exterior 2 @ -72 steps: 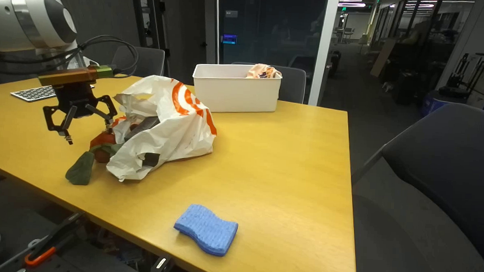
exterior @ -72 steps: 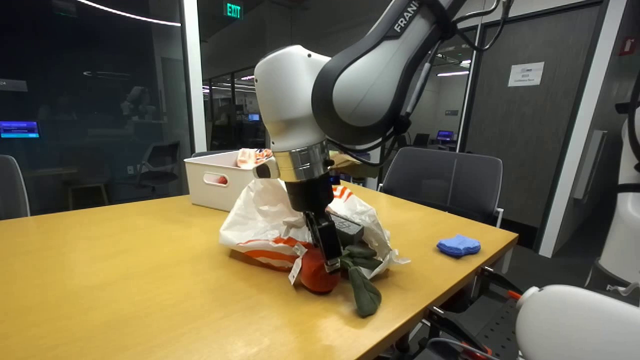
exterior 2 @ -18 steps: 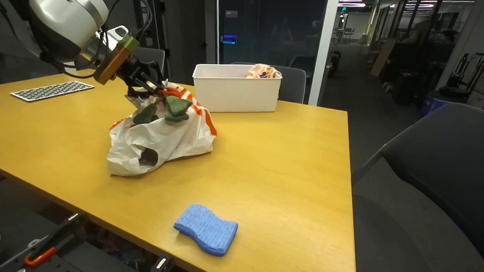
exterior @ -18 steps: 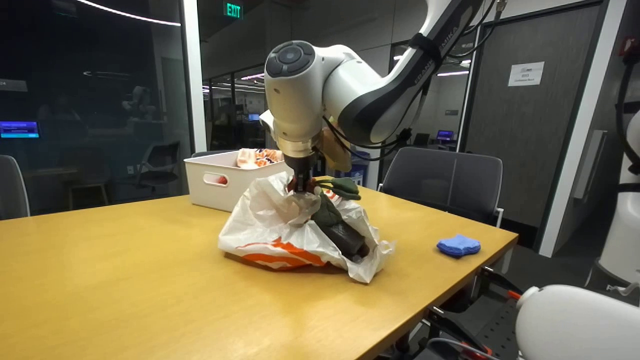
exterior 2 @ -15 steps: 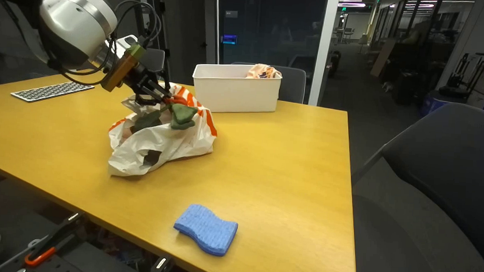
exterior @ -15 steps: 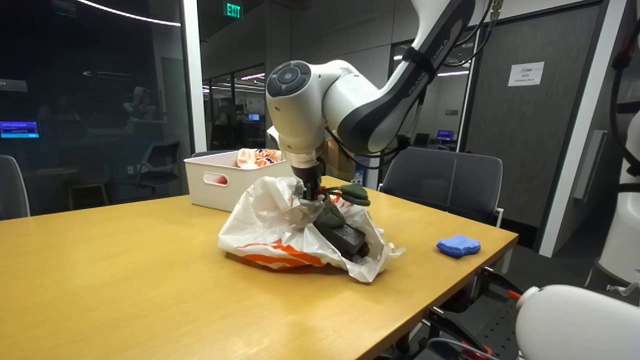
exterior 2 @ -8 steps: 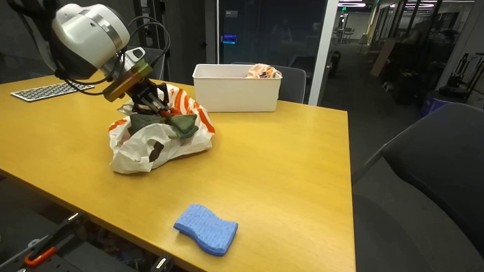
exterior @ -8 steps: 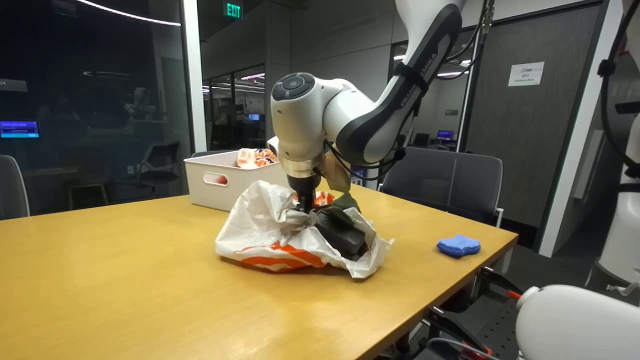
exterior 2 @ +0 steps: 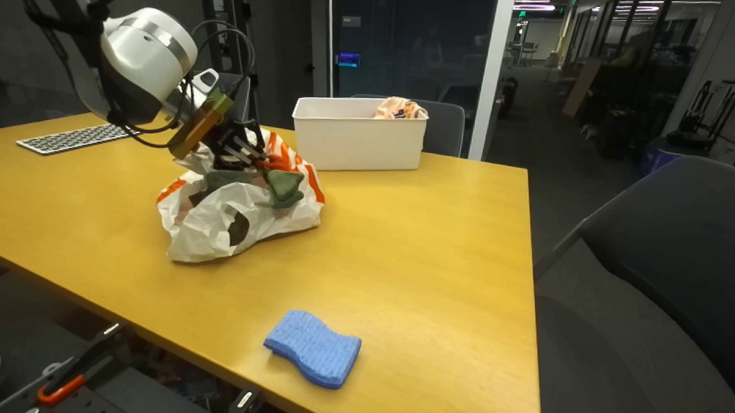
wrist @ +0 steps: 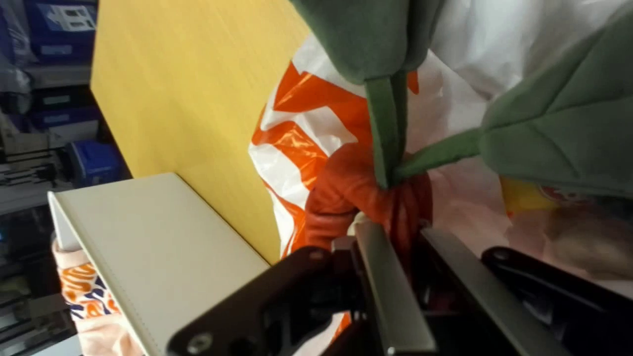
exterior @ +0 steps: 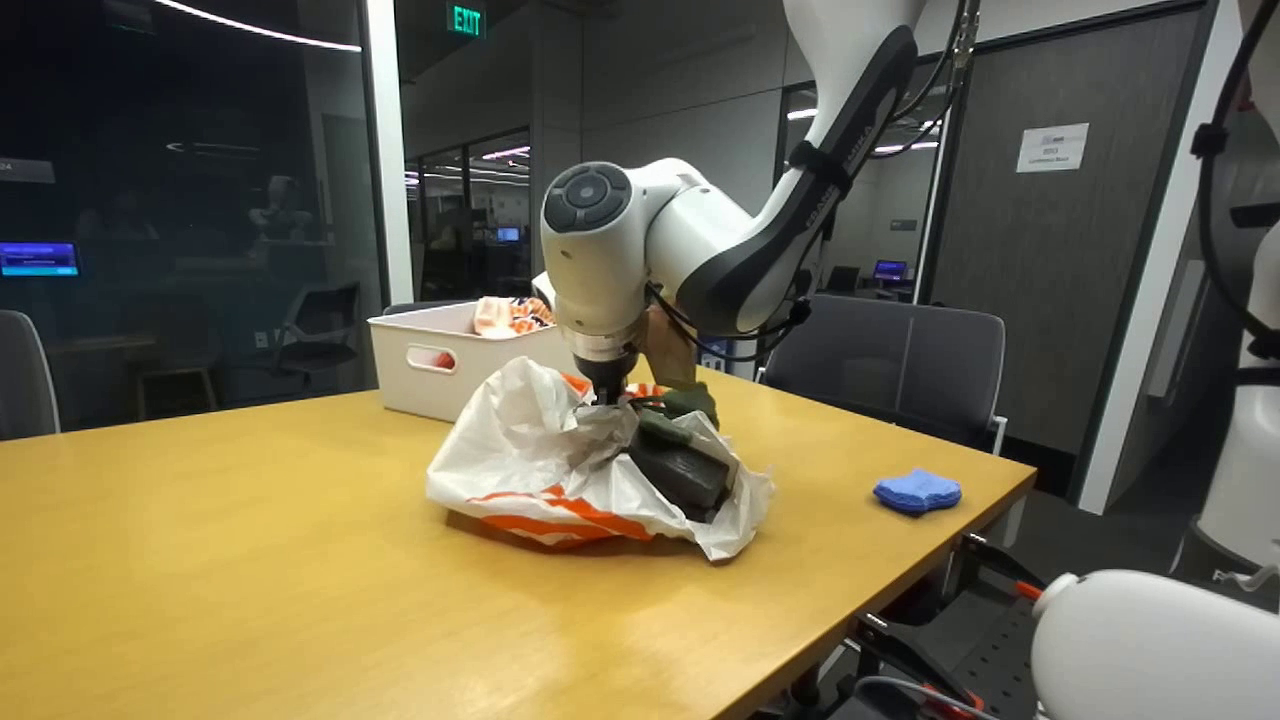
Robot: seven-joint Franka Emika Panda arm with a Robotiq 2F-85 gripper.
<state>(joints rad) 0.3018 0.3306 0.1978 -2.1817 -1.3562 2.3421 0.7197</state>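
In the wrist view my gripper (wrist: 395, 230) is shut on a soft orange-red plush (wrist: 336, 188), its fabric bunched between the two metal fingers. Green fabric leaves (wrist: 366, 39) stick out from the plush and spread over the bag. Seen in both exterior views, the gripper (exterior 2: 256, 160) tilts down over a crumpled white and orange plastic bag (exterior: 520, 430). The leaves (exterior 2: 284, 188) drape across the bag's upper side, and the plush seems to rest against it. At the bag's mouth a dark grey block (exterior: 680, 475) shows. The fingertips are mostly hidden in an exterior view.
Behind the bag stands a white bin (exterior 2: 357, 139) with a patterned cloth (exterior 2: 400, 108) over its rim. A blue sponge (exterior 2: 313, 348) lies near the table edge. On the table's far side is a keyboard (exterior 2: 70, 141). Something yellow (wrist: 529, 195) shows inside the bag.
Nearly five seconds ago my gripper stood open at the plush on the table; since then it has gripped and lifted it onto the bag. Lately the gripper has sunk somewhat and the bag has shifted slightly.
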